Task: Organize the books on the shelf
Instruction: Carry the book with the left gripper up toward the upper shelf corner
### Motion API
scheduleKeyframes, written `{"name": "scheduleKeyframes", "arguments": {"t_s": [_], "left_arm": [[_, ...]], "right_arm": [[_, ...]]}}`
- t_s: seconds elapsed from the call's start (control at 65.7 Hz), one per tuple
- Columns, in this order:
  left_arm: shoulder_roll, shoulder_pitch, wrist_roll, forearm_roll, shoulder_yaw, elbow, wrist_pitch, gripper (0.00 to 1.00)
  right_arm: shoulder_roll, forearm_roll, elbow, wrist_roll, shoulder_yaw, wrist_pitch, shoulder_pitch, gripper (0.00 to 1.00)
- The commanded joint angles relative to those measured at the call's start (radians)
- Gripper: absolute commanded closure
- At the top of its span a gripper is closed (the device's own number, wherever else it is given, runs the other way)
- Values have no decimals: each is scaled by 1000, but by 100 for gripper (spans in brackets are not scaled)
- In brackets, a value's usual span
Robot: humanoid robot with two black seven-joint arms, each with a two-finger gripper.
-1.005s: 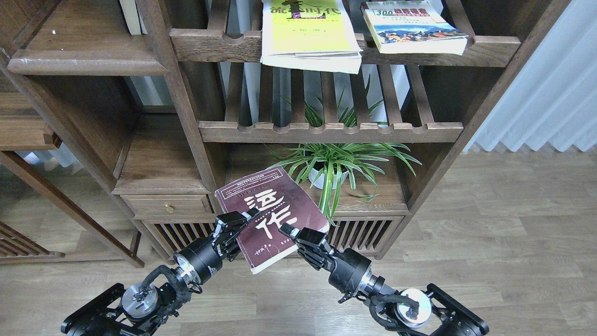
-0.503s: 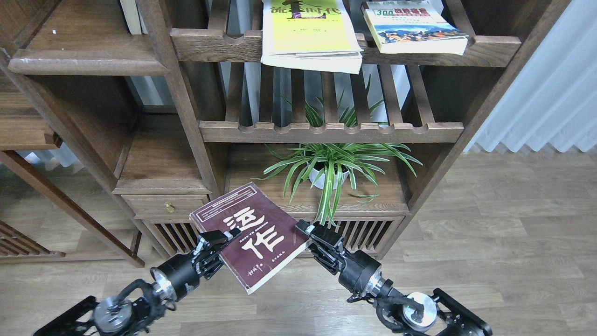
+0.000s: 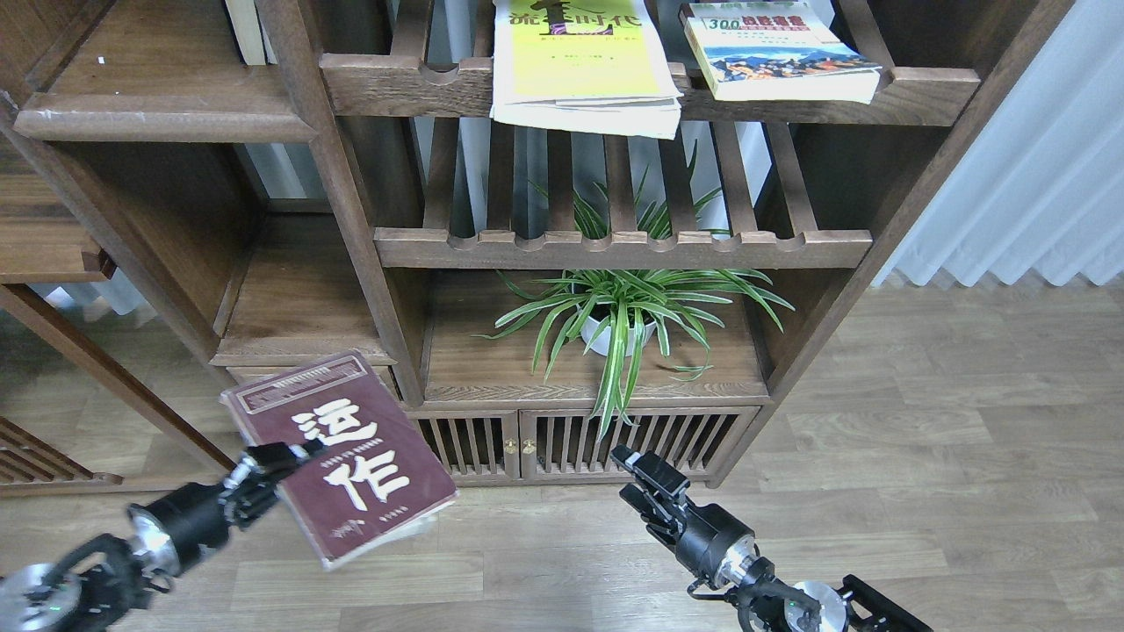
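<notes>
The maroon book (image 3: pixel 338 456) is now hanging low and left of the potted plant (image 3: pixel 619 320), clamped along its left edge by the left gripper (image 3: pixel 279 456) alone. The right gripper (image 3: pixel 645 470) has let go and is pulling back with nothing in it; I cannot tell its finger spacing. The handover looks finished, so the book is probably heading up to the solid shelf (image 3: pixel 167 118) far above-left of the plant.

Books: three. One maroon book (image 3: pixel 342 456), one yellow-green book (image 3: pixel 580 61), one "300" book (image 3: pixel 777 48). Possibly fourth, pale spine (image 3: pixel 246 31) top left, cannot tell. My grippers: two, left gripper (image 3: pixel 281 458), right gripper (image 3: pixel 645 474). Potted plant (image 3: pixel 619 312): one. Slatted racks: two, upper rack (image 3: pixel 413 88), lower rack (image 3: pixel 623 248). Cabinet doors (image 3: pixel 518 443): two. Curtain (image 3: pixel 1027 175): one.
</notes>
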Motion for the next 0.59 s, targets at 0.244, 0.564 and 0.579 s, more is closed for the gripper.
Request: {"name": "scheduleKeyframes", "arguments": {"t_s": [0.244, 0.564, 0.579], "left_arm": [[243, -83, 15, 22, -7, -152, 0, 94], [390, -201, 19, 51, -8, -213, 0, 94], [395, -204, 19, 51, -7, -213, 0, 94]], "right_arm": [[0, 0, -6, 1, -1, -27, 18, 1], [0, 0, -12, 4, -1, -27, 26, 1], [0, 0, -12, 4, -1, -27, 26, 1]]}}
